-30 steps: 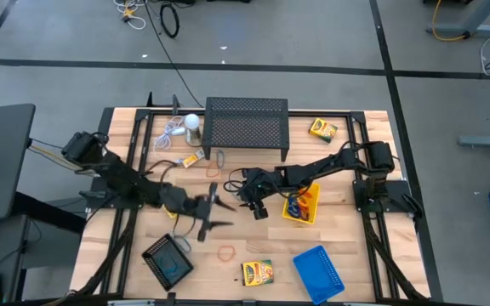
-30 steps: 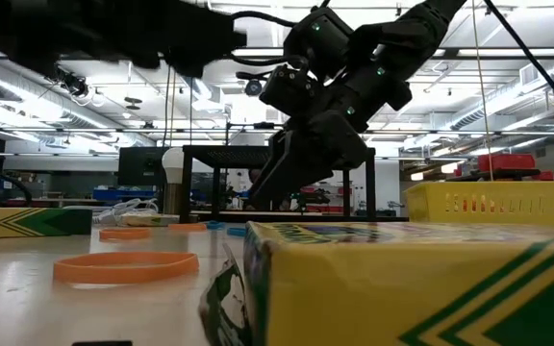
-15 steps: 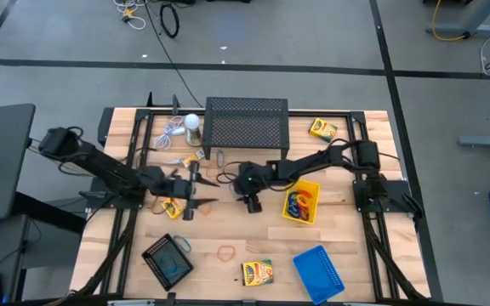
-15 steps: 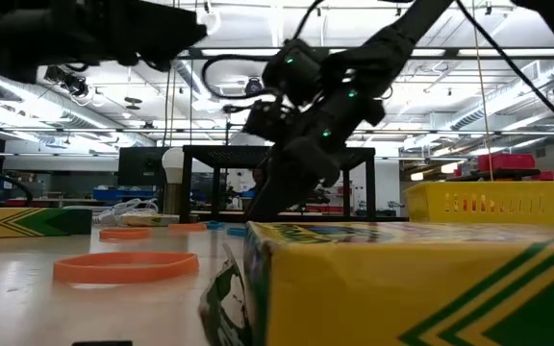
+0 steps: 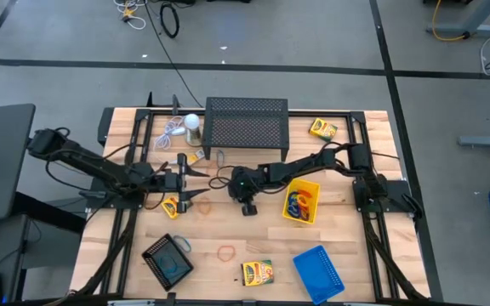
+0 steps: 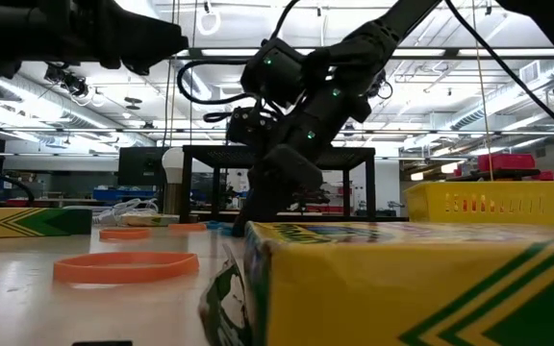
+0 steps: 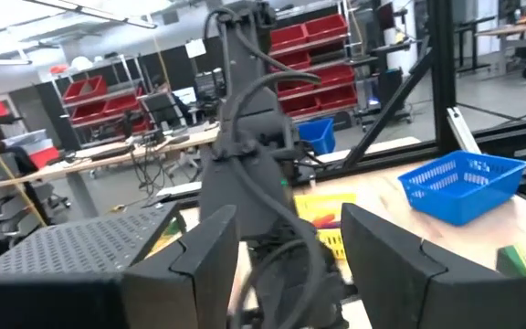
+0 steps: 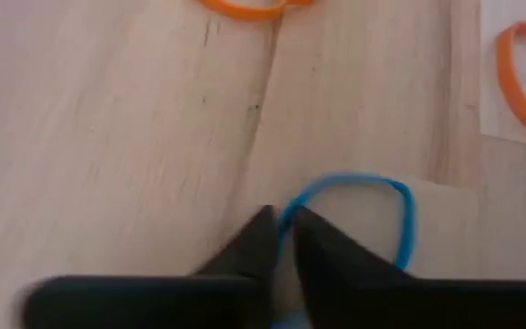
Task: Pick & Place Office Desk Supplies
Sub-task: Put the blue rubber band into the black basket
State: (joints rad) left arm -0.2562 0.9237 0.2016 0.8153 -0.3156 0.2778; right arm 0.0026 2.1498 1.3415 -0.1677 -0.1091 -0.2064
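No writing is being made out. A blue rubber band (image 8: 373,215) on the surface (image 5: 228,225) is being pinched by the right gripper (image 8: 279,239); the left gripper (image 5: 196,181) is being held open nearby, beside the large black mesh stand (image 5: 247,124).

The blue rubber band (image 8: 363,215) is partly hidden behind the right gripper (image 8: 281,239) fingertips; two orange bands (image 8: 249,7) are cut off by the frame.

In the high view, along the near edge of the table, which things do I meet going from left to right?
Black mesh tray → orange rubber band → crayon box → blue mesh tray.
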